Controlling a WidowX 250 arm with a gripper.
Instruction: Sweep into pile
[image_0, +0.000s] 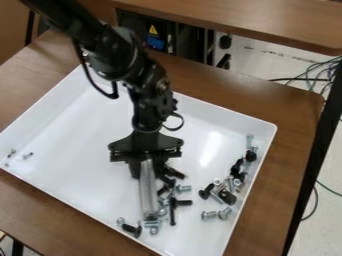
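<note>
You seemed mid-sweep, tool (147, 172) closed on a grey strip (148, 192) near the tray (67, 130)'s bottom edge. Next push needed nearby bolts (173, 205) joining the right-edge cluster (228, 197).

My black robot arm (120, 55) hung over a white tray (270, 132) of loose screws and bolts (208, 215) in what looked like a robotics lab or technical workroom. The tray sat on a plain wood-look table (294, 115), with a second brown tabletop (254, 17) beyond it. Dark equipment bearing a yellow warning triangle (153, 31) stood beneath that far top, and loose cables (319, 75) tangled above a pale, hard floor (327, 165), more workroom than home.
</note>
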